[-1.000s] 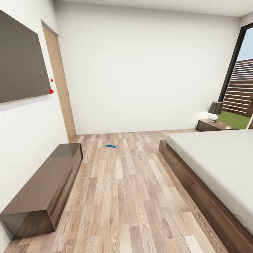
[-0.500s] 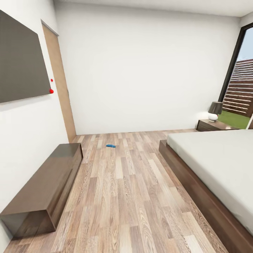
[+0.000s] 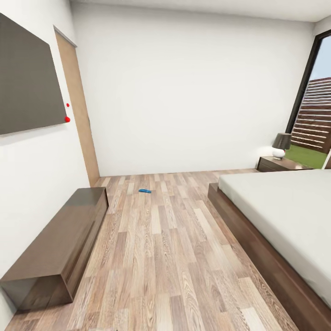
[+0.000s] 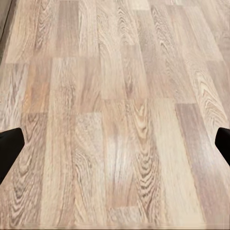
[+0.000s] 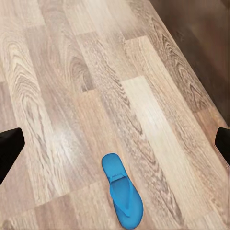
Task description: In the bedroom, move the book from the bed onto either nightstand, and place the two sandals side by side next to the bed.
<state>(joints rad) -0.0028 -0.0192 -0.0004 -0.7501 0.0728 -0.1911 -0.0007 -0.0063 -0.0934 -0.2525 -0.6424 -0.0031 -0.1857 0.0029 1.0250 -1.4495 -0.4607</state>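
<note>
Head view: bedroom with wood-plank floor (image 3: 161, 257). Bed (image 3: 285, 216) stood at right, mattress bare as far as seen. Nightstand (image 3: 276, 163) with lamp (image 3: 280, 145) stood beyond the bed, by the window. A long low dark cabinet (image 3: 59, 243) ran along the left wall.

One blue sandal (image 3: 145, 191) lay on the floor far ahead, near the back wall, well apart from the bed.

Right wrist view: a second blue sandal (image 5: 122, 196) lay flat on the planks, between the two fingertips (image 5: 9, 148) of the right claw (image 5: 115, 148) but beyond them, not touching. Right claw spread wide.

Left wrist view: left claw (image 4: 115, 148) spread wide over bare planks, fingertips (image 4: 9, 143) at the frame edges, holding nothing.
</note>
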